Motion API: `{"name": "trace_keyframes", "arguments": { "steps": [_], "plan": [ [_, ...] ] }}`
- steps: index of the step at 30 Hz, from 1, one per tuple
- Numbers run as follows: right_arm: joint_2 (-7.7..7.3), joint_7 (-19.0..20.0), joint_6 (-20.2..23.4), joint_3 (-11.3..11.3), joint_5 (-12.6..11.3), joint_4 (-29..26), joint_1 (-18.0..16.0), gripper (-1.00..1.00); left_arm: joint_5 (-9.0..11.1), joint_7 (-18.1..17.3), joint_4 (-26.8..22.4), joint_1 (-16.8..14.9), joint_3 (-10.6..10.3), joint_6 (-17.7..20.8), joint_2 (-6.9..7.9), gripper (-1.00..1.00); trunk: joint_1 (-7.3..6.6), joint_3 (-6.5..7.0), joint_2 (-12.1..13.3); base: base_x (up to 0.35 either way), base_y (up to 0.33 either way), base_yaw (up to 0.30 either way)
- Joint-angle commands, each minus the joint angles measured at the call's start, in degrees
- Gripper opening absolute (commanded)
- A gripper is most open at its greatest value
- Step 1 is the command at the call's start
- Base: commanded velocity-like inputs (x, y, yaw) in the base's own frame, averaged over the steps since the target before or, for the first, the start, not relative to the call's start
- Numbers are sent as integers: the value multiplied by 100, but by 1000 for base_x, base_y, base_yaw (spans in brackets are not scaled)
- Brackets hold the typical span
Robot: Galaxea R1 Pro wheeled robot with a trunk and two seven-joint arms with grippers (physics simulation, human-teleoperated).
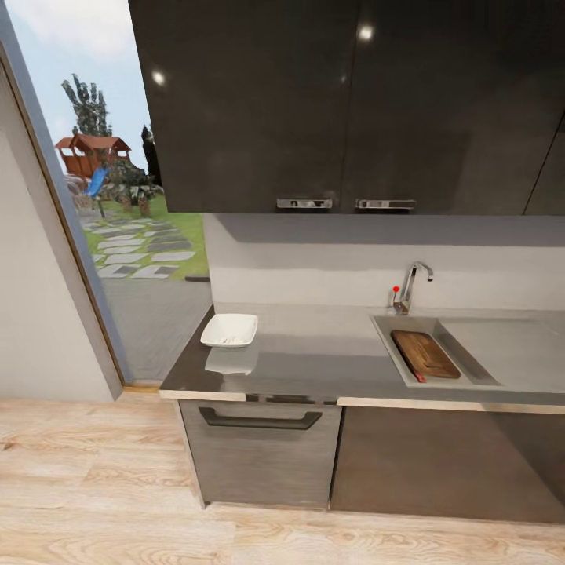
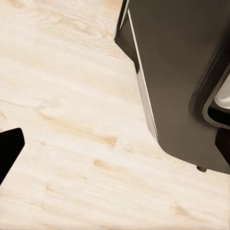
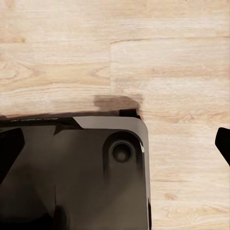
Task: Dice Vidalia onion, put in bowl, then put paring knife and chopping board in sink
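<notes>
Chopping board [image 1: 424, 354]: brown wooden board lying inside the sink basin, tilted a little off the basin's edges.
Small red thing [image 1: 421, 378]: a red speck at the board's near corner, touching it; too small to tell what it is.
Sink [image 1: 392, 333]: steel basin set into the bench toward the right, with a flat drainboard [image 1: 510, 353] stretching to its right.
Tap [image 1: 413, 284]: chrome curved spout behind the basin, with a red knob [image 1: 395, 290] just beside its base.
Bowl [image 1: 229, 330]: white, squarish, standing near the left end of the bench, well apart from the sink; some pale bits lie inside it, too small to name.
Bench [image 1: 314, 353]: glossy grey top over dark cabinets; a drawer with a long dark handle [image 1: 260, 420] sits below the bowl.
Wall cabinets [image 1: 345, 102]: dark and glossy, above the bench.
Floor [image 1: 94, 486]: pale wood planks; also seen under both wrist cameras.
Doorway [image 1: 118, 196]: left of the bench, open onto a garden with a play hut.
Left hand [image 2: 9, 149]: one dark fingertip shows over the floor, beside the robot's dark base [image 2: 182, 76]; I cannot tell whether it is open or closed.
Right hand [image 3: 115, 143]: dark fingertips at opposite edges of the wrist view, spread wide and holding nothing, over the base and floor.
</notes>
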Motion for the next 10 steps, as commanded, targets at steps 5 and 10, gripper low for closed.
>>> {"name": "trace_keyframes", "arguments": {
  "steps": [5,10],
  "plan": [
    [-1,17,-22,-53,51,5,-5,100,52,3,-4,2,-5,-4,-1,100,4,-12,-12,0,0,0],
    [-1,18,-22,-54,55,5,-3,100,52,6,-2,2,-7,-5,-1,100,4,-12,-12,0,0,0]
  ]
}}
